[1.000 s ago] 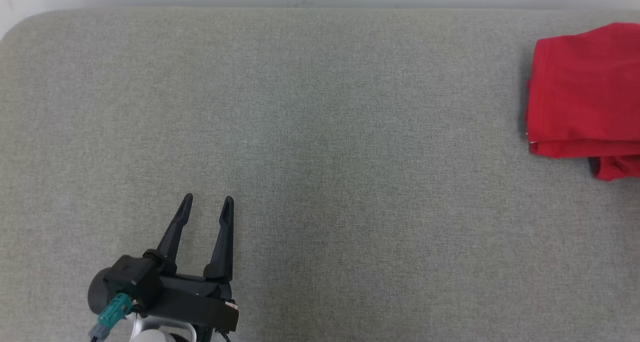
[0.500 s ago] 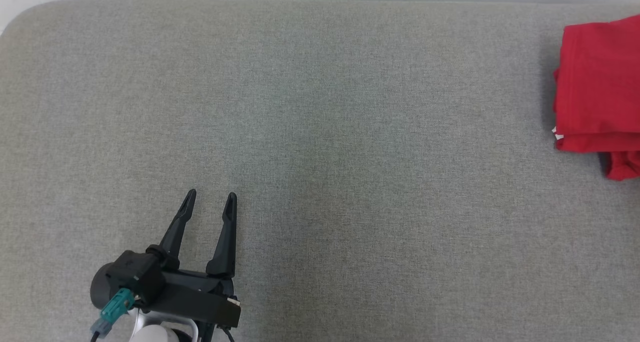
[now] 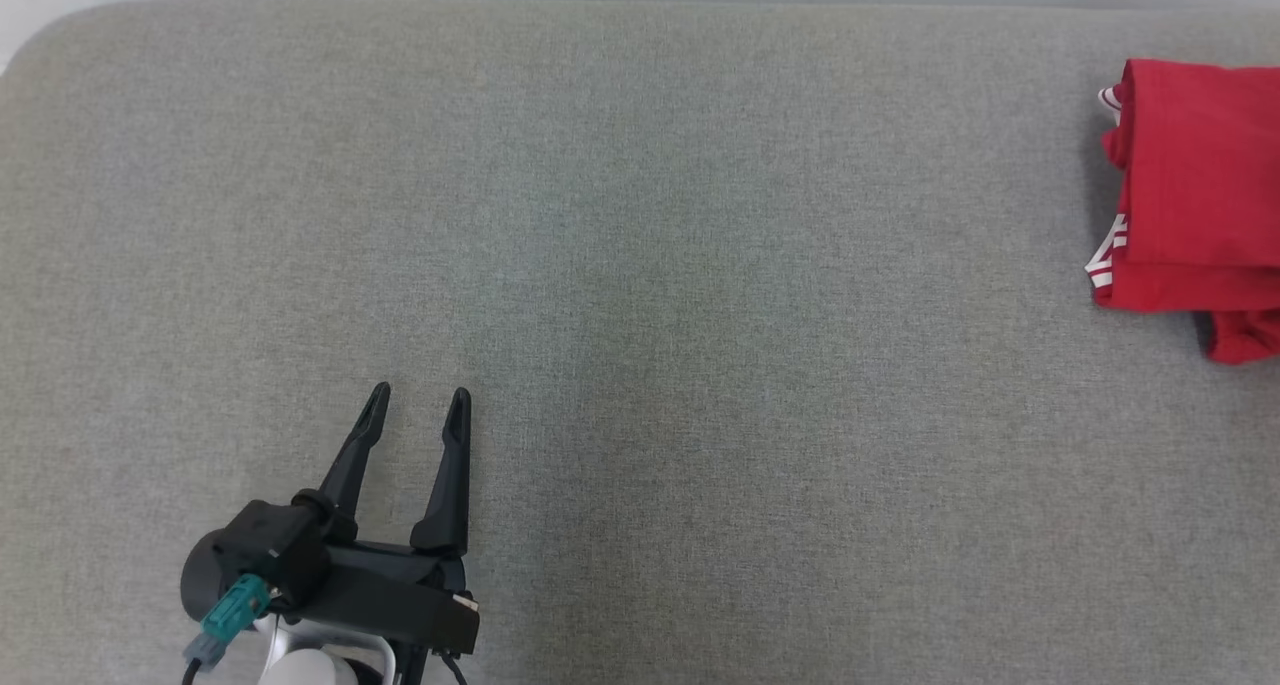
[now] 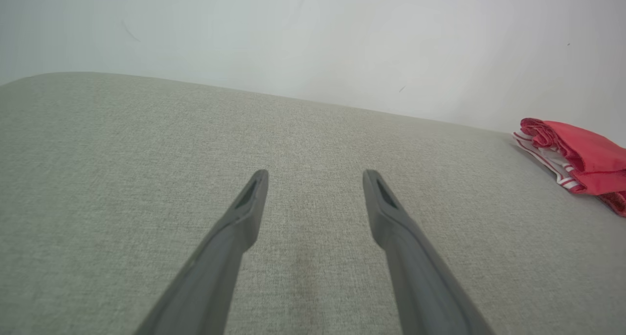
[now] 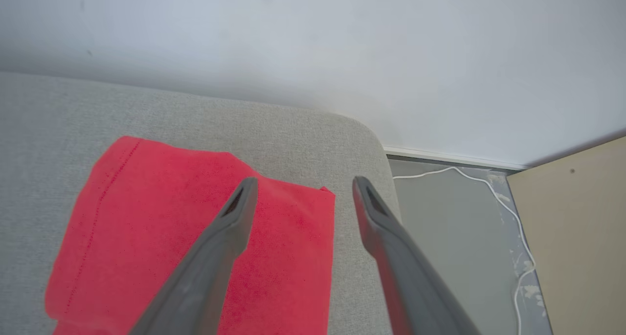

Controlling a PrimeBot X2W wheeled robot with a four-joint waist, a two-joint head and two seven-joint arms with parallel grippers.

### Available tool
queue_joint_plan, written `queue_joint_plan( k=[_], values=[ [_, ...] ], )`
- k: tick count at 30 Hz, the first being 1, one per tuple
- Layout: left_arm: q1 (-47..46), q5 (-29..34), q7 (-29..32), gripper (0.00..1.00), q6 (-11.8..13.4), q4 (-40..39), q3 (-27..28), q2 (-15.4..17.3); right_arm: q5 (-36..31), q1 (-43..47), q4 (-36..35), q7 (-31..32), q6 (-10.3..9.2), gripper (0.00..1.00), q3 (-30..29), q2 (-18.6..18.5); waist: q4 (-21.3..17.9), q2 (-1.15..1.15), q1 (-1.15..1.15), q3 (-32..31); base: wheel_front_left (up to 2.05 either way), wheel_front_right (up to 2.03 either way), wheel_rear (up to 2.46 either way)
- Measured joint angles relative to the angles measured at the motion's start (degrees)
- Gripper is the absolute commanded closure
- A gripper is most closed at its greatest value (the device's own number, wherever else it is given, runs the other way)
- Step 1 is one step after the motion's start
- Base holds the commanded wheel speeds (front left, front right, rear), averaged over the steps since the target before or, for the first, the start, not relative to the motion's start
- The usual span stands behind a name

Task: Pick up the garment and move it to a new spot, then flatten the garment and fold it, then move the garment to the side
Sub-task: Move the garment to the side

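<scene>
The left jaws are two long, tapering black fingers (image 3: 345, 465), each with a slot-shaped recess near the tip, set on a boxy black housing (image 3: 370, 595) bearing a teal plug (image 3: 235, 610) and a small white label (image 3: 466, 609); the forearm (image 3: 300, 673) is pale. The right jaws have matching dark fingers (image 5: 215, 247).

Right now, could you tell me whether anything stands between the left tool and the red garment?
Nothing visible does. Bare grey surface lies between the open left tool and the folded red garment at the surface's right edge. The right tool hangs open above the red garment.
</scene>
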Motion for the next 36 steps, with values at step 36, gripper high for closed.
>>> queue_joint_plan(
  k=[36],
  values=[
    [10.38,-1.99,0.0,0.0,2.1,-0.44,5.94,1.15,9.68,40.16,-27.6,-37.65,-6.08,0.0,-9.55,12.51,-5.11,-0.01,-0.01,-15.52,0.0,0.0,0.0]
  ],
)
